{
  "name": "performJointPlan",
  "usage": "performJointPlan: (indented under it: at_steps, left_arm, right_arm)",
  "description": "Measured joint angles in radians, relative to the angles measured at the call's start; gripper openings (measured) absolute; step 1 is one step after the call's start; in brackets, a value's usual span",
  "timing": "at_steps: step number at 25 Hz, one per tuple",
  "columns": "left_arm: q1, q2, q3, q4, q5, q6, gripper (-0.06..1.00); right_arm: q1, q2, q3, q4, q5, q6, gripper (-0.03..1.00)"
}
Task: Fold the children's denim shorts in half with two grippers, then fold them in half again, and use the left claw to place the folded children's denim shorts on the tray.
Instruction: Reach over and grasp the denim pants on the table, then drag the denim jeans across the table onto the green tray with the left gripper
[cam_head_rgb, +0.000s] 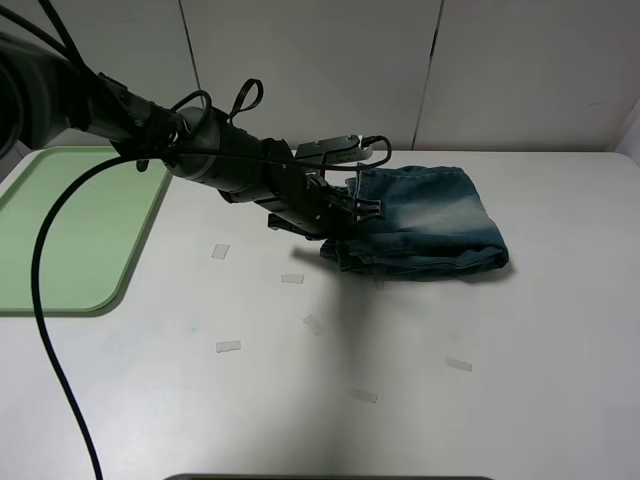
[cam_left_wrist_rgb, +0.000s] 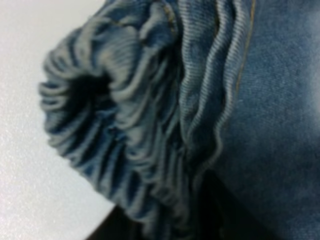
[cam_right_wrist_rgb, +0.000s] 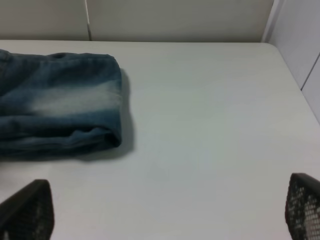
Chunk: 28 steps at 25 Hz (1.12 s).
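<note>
We see the children's denim shorts lying on the worktop as a compact folded bundle, so we judge both folds done. Our left claw is at the gathered waistband edge, apparently pinching it, though we cannot confirm the grip. Our right claw stands spread, clear of the cloth. The move to the tray remains.

The folded shorts lay on the table, right of centre toward the back. The tray sat at the table's left edge, well apart from them. The left claw was at the shorts' left end. Tape bits were scattered before them.
</note>
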Motion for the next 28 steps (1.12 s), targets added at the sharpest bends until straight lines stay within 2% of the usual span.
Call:
performJointPlan:
  at_steps: [10,13,15,19,21,22,23,28]
  left_arm:
    - [0.002,-0.007,0.000,0.000,0.006,0.000,0.19]
    - [0.016,-0.031,0.000,0.000,0.051,0.001,0.19]
    - [0.043,-0.068,0.000,0.007,0.121,0.013,0.19]
    - [0.082,-0.116,0.000,0.050,0.192,0.021,0.19]
    - [0.122,-0.157,0.000,0.111,0.270,0.026,0.19]
    - [0.122,-0.157,0.000,0.111,0.270,0.026,0.19]
    - [0.153,-0.180,0.000,0.153,0.335,0.028,0.19]
    - [0.234,-0.247,0.000,0.264,0.520,0.028,0.19]
  right_arm:
    - [0.000,0.000,0.000,0.000,0.000,0.000,0.70]
    - [0.000,0.000,0.000,0.000,0.000,0.000,0.70]
    - [0.000,0.000,0.000,0.000,0.000,0.000,0.70]
    - [0.000,0.000,0.000,0.000,0.000,0.000,0.70]
    - [0.000,0.000,0.000,0.000,0.000,0.000,0.70]
    - [0.000,0.000,0.000,0.000,0.000,0.000,0.70]
    - [0.000,0.000,0.000,0.000,0.000,0.000,0.70]
    - [0.000,0.000,0.000,0.000,0.000,0.000,0.70]
